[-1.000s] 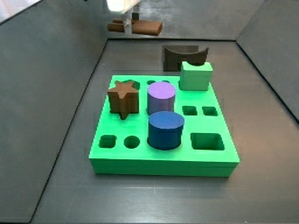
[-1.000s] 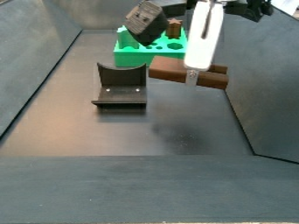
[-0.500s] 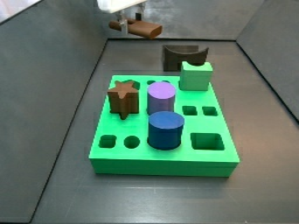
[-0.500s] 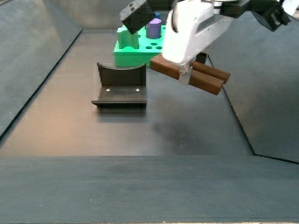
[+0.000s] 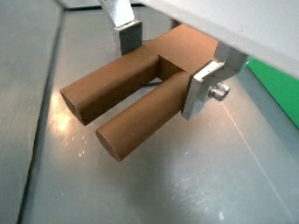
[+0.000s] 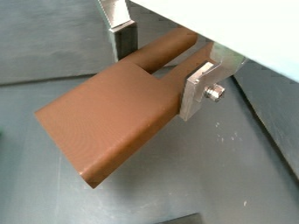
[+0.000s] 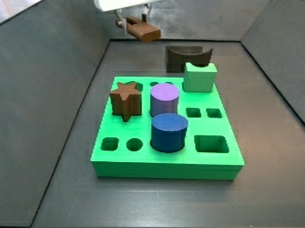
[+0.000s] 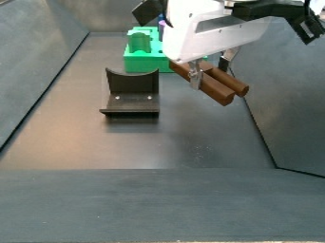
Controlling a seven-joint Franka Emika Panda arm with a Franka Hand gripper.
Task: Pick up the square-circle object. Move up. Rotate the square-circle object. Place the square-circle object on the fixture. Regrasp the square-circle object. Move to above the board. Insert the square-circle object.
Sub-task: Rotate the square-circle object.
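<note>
The square-circle object [image 5: 117,96] is a brown piece with two long prongs. It hangs in the air at the back of the cell [image 7: 145,32], clear of the floor [image 8: 219,85]. My gripper [image 5: 163,61] is shut on it, and both wrist views show a silver finger [image 6: 201,87] pressed on each side of the piece's [image 6: 111,131] prongs. The gripper [image 8: 206,70] is left of the fixture [image 8: 131,92] and higher than it. The dark fixture [image 7: 185,57] stands behind the green board [image 7: 220,151]. The gripper [image 7: 142,25] is past the board's far end.
On the board stand a brown star peg [image 7: 125,98], a purple cylinder [image 7: 165,96], a blue cylinder [image 7: 169,132] and a pale green notched block [image 7: 201,77]. Grey walls enclose the dark floor [image 8: 152,161] on both sides.
The gripper has turned with the brown piece in it. The piece now points another way and looks end-on in one side view. Board and fixture have not moved.
</note>
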